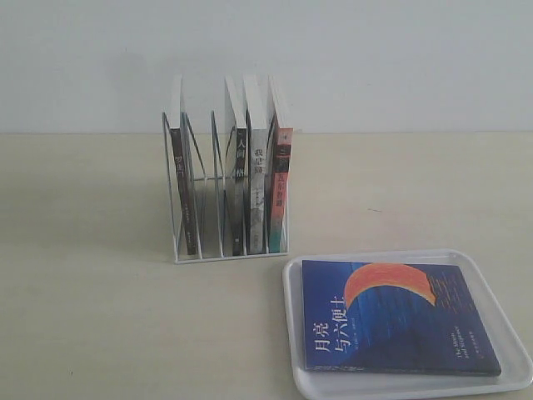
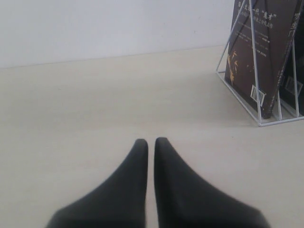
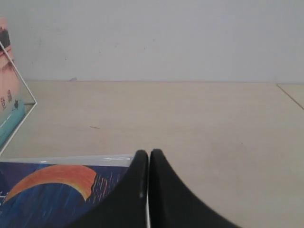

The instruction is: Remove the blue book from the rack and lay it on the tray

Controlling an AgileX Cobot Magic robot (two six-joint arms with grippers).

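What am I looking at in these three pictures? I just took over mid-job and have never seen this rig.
It is a two-armed robot. The exterior view comes from a camera off the arms. It shows the white wire rack on the table, holding several upright books, and in front of it the tray with the blue book lying flat on it. The other two pictures come from cameras on the wrists, looking past each gripper's dark fingers. The left gripper is shut and empty above bare table beside the rack. The right gripper is also shut and holds nothing; it is near the book on the tray.
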